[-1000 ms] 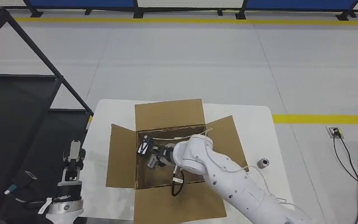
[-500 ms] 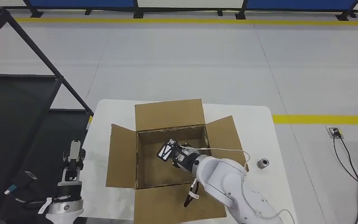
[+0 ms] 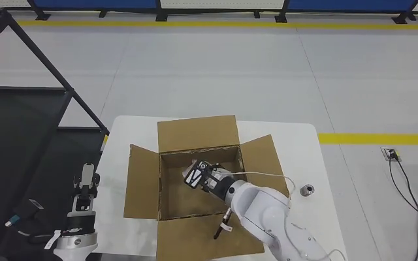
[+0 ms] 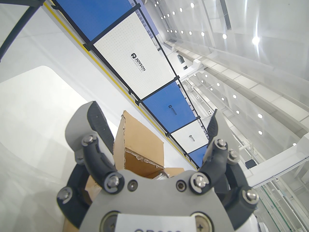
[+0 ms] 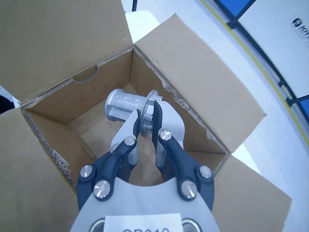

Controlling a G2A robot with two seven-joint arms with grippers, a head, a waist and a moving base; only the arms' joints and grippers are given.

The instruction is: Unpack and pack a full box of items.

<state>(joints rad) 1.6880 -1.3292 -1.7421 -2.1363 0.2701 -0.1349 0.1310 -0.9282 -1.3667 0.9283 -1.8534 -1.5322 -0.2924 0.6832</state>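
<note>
We see our left gripper [image 4: 154,112] wide open, holding nothing, just left of the table [image 3: 300,143]. Our right gripper [image 5: 146,111] is squeezing a shiny metal part [image 5: 125,107] over the inside of the open cardboard box [image 5: 193,73]. Another metal piece [image 3: 306,190] sits on the table, right of the box.

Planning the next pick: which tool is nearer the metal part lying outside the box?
Right: right tool is over the box beside the metal part; left tool sits past the box's other side.
</note>
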